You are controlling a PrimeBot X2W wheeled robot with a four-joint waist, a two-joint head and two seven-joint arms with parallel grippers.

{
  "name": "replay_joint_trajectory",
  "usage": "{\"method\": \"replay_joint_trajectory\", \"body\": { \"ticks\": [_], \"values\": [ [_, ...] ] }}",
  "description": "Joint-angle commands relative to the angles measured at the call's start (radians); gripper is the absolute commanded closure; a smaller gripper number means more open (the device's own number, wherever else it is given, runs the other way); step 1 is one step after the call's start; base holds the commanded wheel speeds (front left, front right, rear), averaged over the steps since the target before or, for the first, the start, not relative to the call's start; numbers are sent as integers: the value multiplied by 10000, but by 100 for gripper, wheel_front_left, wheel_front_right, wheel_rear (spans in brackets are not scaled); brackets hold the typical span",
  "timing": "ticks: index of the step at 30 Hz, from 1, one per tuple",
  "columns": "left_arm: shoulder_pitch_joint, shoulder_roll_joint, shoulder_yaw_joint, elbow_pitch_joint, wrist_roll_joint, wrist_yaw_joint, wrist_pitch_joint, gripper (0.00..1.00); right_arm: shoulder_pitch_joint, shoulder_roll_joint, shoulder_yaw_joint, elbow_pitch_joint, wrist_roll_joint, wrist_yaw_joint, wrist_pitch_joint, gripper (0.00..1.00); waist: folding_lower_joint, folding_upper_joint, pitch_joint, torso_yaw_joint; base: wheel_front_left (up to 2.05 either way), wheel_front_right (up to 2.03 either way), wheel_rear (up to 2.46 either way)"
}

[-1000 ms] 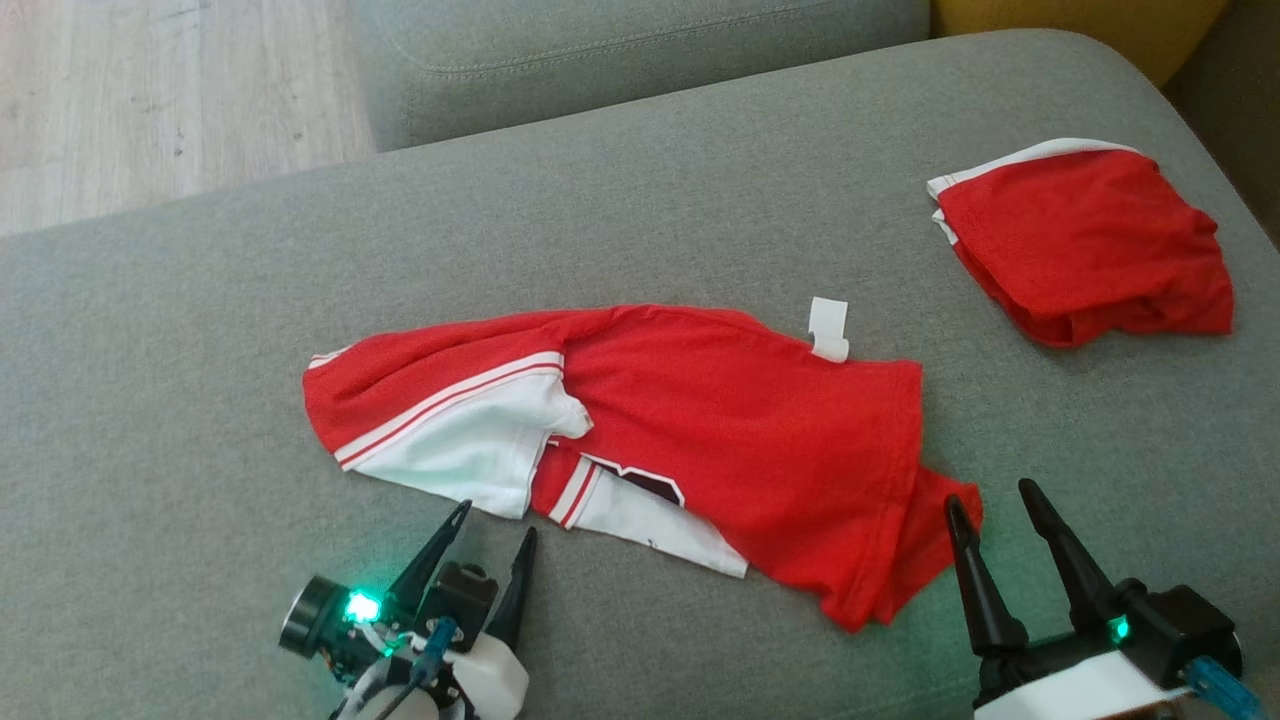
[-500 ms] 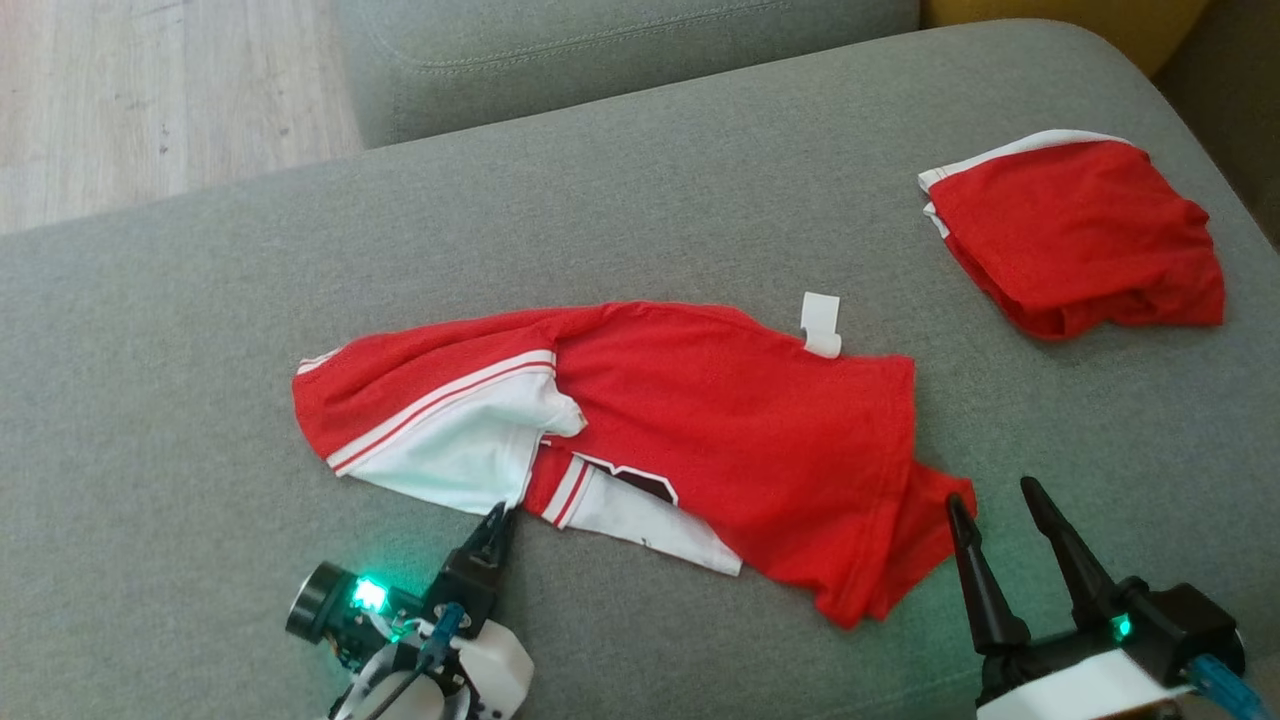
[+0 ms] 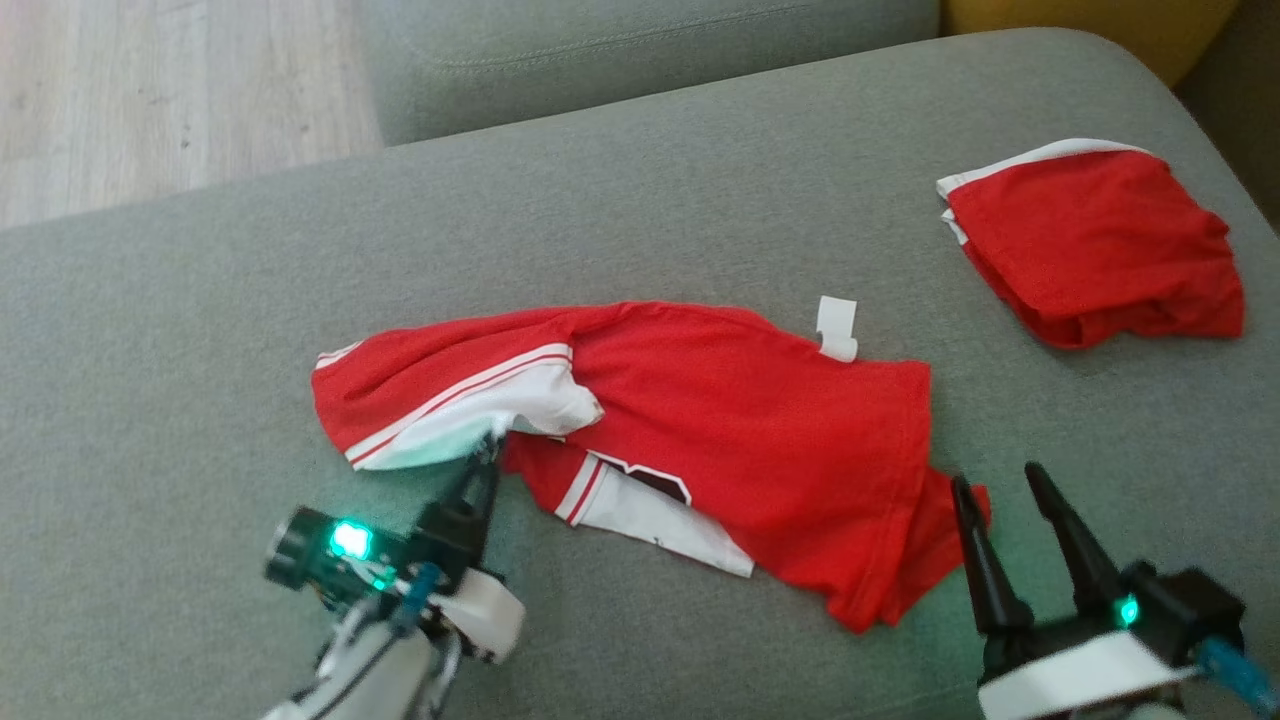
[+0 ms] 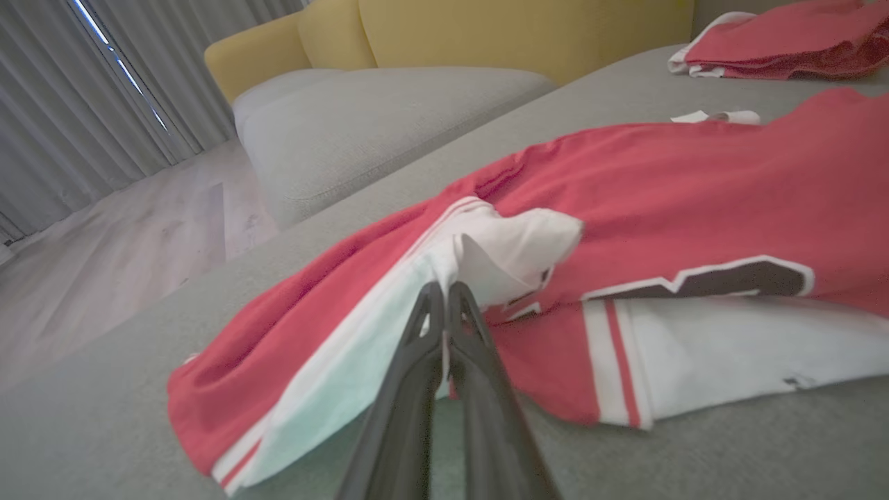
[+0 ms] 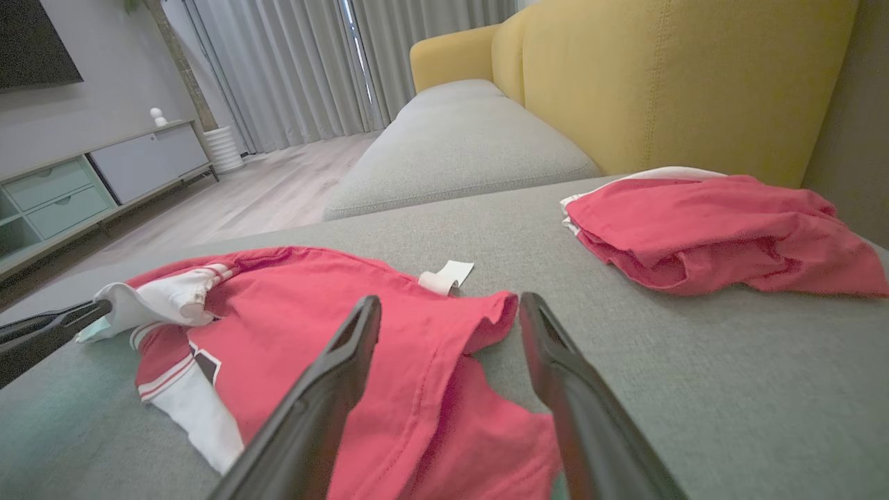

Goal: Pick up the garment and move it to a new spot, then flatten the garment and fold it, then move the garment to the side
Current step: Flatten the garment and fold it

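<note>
The garment (image 3: 720, 420) is a red jersey with white panels and stripes, lying crumpled along the middle of the grey sofa seat (image 3: 200, 330). My left gripper (image 3: 487, 452) is shut on its white front edge, which is bunched up at the fingertips. The left wrist view shows the two fingers pressed together on that white fold (image 4: 444, 288) of the garment (image 4: 660, 180). My right gripper (image 3: 990, 485) is open at the garment's right end, its left fingertip at the red hem (image 5: 451, 302). Nothing is between its fingers.
A second red garment (image 3: 1090, 240), folded, lies at the far right of the seat. Wooden floor (image 3: 150, 90) lies beyond the seat's far left edge. Another grey cushion (image 3: 620, 50) stands behind, and a yellow backrest (image 5: 660, 69) rises at the far right.
My left gripper went from open to shut and moved forward onto the garment's white edge, bunching it up. The right gripper stayed open in place. The camera shifted slightly.
</note>
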Motion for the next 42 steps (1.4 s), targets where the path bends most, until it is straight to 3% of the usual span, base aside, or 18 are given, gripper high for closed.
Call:
{"method": "replay_joint_trajectory", "body": {
  "ticks": [1,7,13,18,33,34,36,37,38,39,42],
  "values": [
    [-441,438,517,-606,34,102,-51,100,-750,-299,194,-117,197,-9,-94,0,0,0,83,90,0,0,0],
    [-882,1007,732,-1360,150,69,-51,100,-2017,-572,191,1352,867,-9,303,0,0,0,242,188,0,0,0],
    [-1457,1441,831,-1811,232,4,163,100,-3926,-549,350,3007,2040,-9,2545,0,0,0,440,210,0,0,0],
    [-1736,1599,781,-2056,291,-43,342,100,-4987,-872,630,4137,2177,-9,3496,0,0,0,577,270,0,0,0],
    [-1896,1721,581,-2404,273,-17,512,100,-6106,-1030,1923,6292,2705,-9,3083,2,0,0,896,673,0,0,0],
    [-1901,1726,570,-2406,264,-22,510,100,-6161,-1043,2010,6399,2758,-9,3019,9,0,0,905,698,0,0,0],
    [-1913,1738,547,-2403,250,-24,510,100,-6258,-1077,2205,6588,2849,-9,2933,53,0,0,926,742,0,0,0],
    [-1919,1739,537,-2403,241,-24,511,100,-6299,-1089,2298,6682,2907,-9,2911,66,0,0,936,761,0,0,0],
    [-1919,1745,531,-2397,230,-21,508,100,-6334,-1096,2392,6775,2974,-9,2909,92,0,0,937,777,0,0,0],
    [-1917,1753,525,-2387,217,-20,503,100,-6360,-1104,2491,6847,3041,-9,2891,100,0,0,931,790,0,0,0],
    [-1885,1779,533,-2346,159,-1,465,100,-6432,-1239,2751,6916,3121,-9,2505,100,0,0,847,804,0,0,0]
  ]
}}
